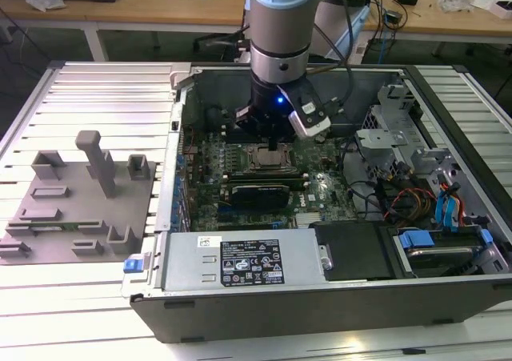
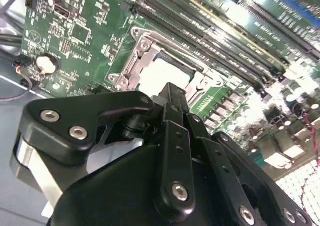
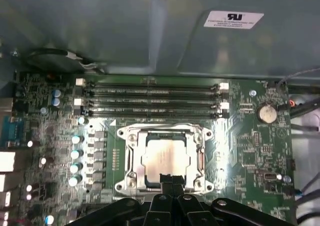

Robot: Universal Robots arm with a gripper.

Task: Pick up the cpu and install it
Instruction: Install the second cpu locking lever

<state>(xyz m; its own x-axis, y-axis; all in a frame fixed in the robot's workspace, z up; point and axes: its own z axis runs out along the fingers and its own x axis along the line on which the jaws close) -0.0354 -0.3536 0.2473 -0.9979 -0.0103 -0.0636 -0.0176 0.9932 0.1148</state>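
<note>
The robot arm reaches down into an open grey metal computer case (image 1: 320, 313). Its black gripper (image 1: 273, 142) hangs just above the dark square socket frame with a shiny metal rim (image 1: 268, 158) on the green motherboard (image 1: 320, 186).

The cpu (image 3: 166, 158), a small flat square chip with a pale silvery top, lies flat inside that socket frame (image 3: 165, 157). In the first wrist view the gripper (image 3: 170, 178) has its black tips close together at the near edge of the chip. I cannot tell if they touch it. In the second wrist view the gripper (image 2: 170, 89) looks the same, with the jaws drawn narrow and nothing seen between them. The pale chip (image 2: 162, 74) sits just past the tips, in its frame (image 2: 131, 65).

Long dark memory slots (image 3: 150, 98) run in rows just beyond the socket. A round silver coin battery (image 3: 266, 113) sits on the board, well apart from the chip.

In the exterior view, a long silver box with a black-and-white label (image 1: 240, 261) lies along the near side of the case. A grey moulded tray with blocks and posts (image 1: 76, 209) rests on the ribbed metal table (image 1: 96, 89), on the exterior view's left, well apart from the gripper.
</note>
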